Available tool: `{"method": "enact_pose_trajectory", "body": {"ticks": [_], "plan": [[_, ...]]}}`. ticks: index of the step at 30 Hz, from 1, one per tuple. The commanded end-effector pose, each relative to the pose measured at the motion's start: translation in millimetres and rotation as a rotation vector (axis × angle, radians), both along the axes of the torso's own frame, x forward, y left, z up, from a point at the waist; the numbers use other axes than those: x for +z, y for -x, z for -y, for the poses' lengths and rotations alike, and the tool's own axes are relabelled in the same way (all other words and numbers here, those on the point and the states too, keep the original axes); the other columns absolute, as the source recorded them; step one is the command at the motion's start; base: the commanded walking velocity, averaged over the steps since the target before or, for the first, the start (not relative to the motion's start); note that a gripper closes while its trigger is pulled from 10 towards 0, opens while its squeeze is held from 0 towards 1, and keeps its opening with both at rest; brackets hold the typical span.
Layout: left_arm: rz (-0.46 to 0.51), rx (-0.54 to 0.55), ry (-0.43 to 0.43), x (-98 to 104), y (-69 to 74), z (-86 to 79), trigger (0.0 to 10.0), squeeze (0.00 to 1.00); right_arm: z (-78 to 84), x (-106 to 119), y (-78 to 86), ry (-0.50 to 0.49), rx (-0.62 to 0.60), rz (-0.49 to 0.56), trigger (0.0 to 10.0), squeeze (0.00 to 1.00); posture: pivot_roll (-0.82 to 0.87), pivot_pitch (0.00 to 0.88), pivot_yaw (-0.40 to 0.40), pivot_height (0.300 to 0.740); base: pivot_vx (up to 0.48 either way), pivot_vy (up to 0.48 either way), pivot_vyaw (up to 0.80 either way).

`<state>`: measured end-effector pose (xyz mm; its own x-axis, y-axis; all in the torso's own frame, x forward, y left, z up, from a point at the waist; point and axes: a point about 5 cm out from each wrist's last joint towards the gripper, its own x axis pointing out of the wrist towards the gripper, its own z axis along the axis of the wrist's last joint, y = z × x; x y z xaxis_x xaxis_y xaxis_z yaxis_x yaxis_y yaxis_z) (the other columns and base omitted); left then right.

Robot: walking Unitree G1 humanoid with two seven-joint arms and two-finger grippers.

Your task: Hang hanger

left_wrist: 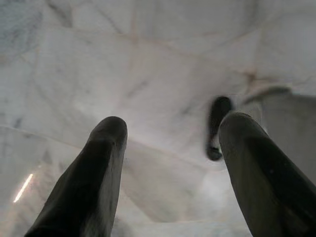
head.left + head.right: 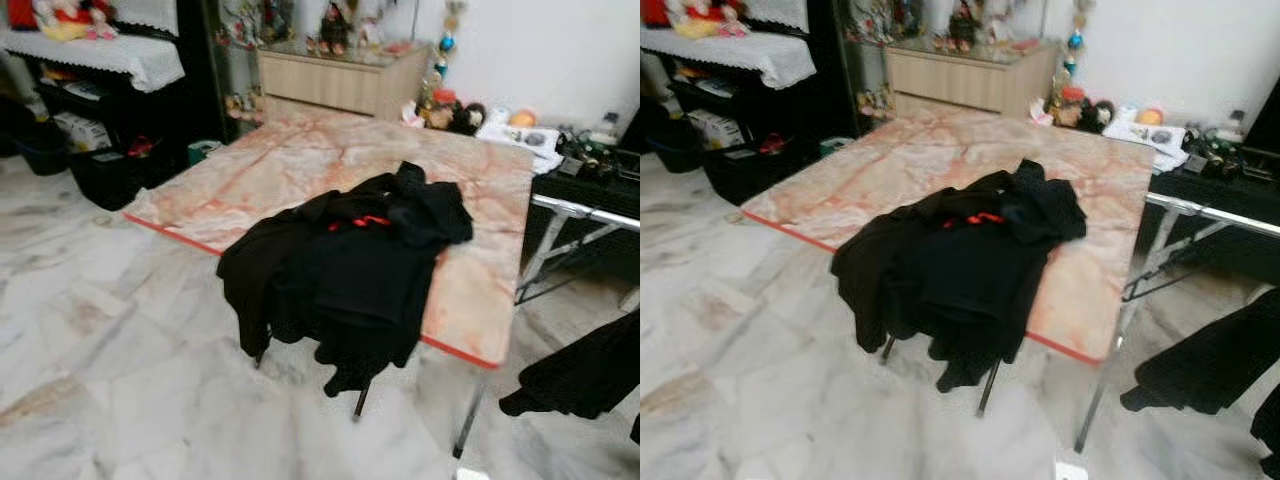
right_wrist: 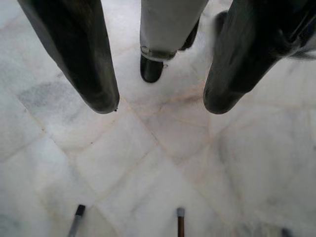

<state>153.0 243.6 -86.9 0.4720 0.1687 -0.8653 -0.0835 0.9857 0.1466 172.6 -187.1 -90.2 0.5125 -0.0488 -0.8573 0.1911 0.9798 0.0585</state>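
Note:
A heap of black clothing (image 2: 340, 270) lies on the near corner of a pink marble-patterned table (image 2: 300, 165) and drapes over its edge. A bit of red hanger (image 2: 360, 221) peeks out of the heap's top. At the right stands a silver rack (image 2: 1210, 215), with a black hanger (image 2: 1152, 280) hooked below its bar. My right gripper's black fingers show at the far right. My left gripper (image 1: 173, 126) is open above bare floor. My right gripper (image 3: 161, 103) is open too, pointing down at floor tiles, holding nothing.
White marble floor (image 2: 110, 380) spreads in front and to the left of the table. A wooden cabinet (image 2: 335, 80) stands behind it, dark shelves (image 2: 100, 130) at the left, a low black stand with clutter (image 2: 590, 165) at the right. A person's leg (image 3: 165, 29) is close to the right gripper.

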Motion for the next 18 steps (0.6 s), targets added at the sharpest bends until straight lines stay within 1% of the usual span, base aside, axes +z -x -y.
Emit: {"method": "enact_pose_trajectory", "body": {"ticks": [1, 3, 7, 9, 11, 13, 18], "plan": [[-0.008, 0.008, -0.019, 2.0, 4.7, -12.8, 10.0, 0.00, -5.8, 3.1, -8.0, -0.016, -0.001, 0.028, 10.0, 0.00, 0.16, 0.000, -0.039, 0.740, 0.000, 0.469, 0.00], [-0.011, 0.010, -0.022, 1.9, 8.0, -16.3, 10.0, 0.00, -5.9, 3.1, -8.1, -0.016, -0.001, 0.029, 10.0, 0.00, 0.16, 0.000, -0.039, 0.740, 0.000, 0.469, 0.00], [-0.013, 0.009, -0.020, 0.5, 11.1, -15.3, 10.0, 0.00, -5.9, 3.3, -8.4, -0.016, 0.000, 0.030, 10.0, 0.00, 0.16, 0.000, -0.039, 0.740, 0.000, 0.469, 0.00], [-0.016, -0.003, -0.019, -3.0, 13.9, -6.8, 10.0, 0.00, -5.9, 3.5, -8.9, -0.013, 0.008, 0.031, 10.0, 0.00, 0.16, 0.000, -0.040, 0.740, 0.000, 0.000, 0.00], [-0.018, -0.011, -0.018, -3.8, 14.3, -4.3, 10.0, 0.00, -5.8, 3.9, -9.5, -0.007, 0.019, 0.036, 10.0, 0.00, 0.16, 0.000, -0.039, 0.740, 0.000, 0.000, 0.00], [-0.018, -0.022, -0.005, -6.4, 14.3, 5.7, 10.0, 0.00, -5.4, 4.7, -10.8, 0.004, 0.030, 0.047, 10.0, 0.00, 0.16, 0.000, -0.040, 0.740, 0.000, 0.000, 0.80], [-0.021, -0.042, -0.001, -6.5, 12.1, 8.6, 10.0, 0.00, -6.6, 4.6, -11.0, -0.010, 0.026, 0.046, 10.0, 0.00, 0.16, 0.000, -0.041, 0.740, 0.000, 0.000, 0.80]]}}
